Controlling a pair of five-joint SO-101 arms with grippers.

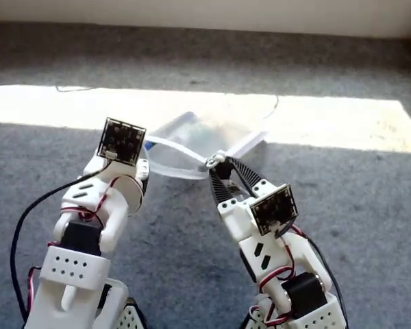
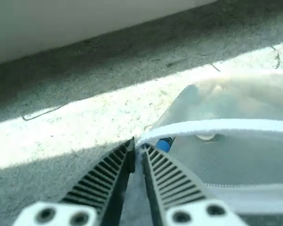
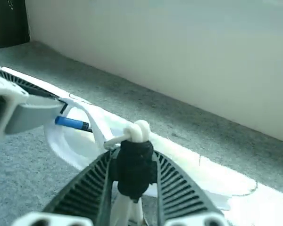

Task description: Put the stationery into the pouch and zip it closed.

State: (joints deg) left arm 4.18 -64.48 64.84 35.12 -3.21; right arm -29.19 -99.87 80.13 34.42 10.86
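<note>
A translucent pouch [image 1: 207,140] lies on the grey carpet between the two arms, its mouth partly open. My left gripper [image 2: 137,147] is shut on the end of its white zipper edge [image 2: 217,126]; in the high view this left gripper [image 1: 148,147] is at the pouch's left end. A blue pen [image 2: 164,144] lies inside the pouch [image 2: 236,155], just behind that edge. My right gripper [image 3: 134,154] is shut on the black zipper pull [image 3: 133,172], which carries a white cord knot [image 3: 137,131]. The right gripper [image 1: 216,167] stands at the pouch's near edge. The blue pen [image 3: 70,123] shows within the opening.
A bright sunlit band [image 1: 342,123] crosses the grey carpet [image 1: 370,205] behind the pouch. A pale wall [image 3: 203,52] bounds the far side. A thin wire [image 2: 42,113] lies on the carpet beyond the left gripper. Open carpet lies to both sides of the arms.
</note>
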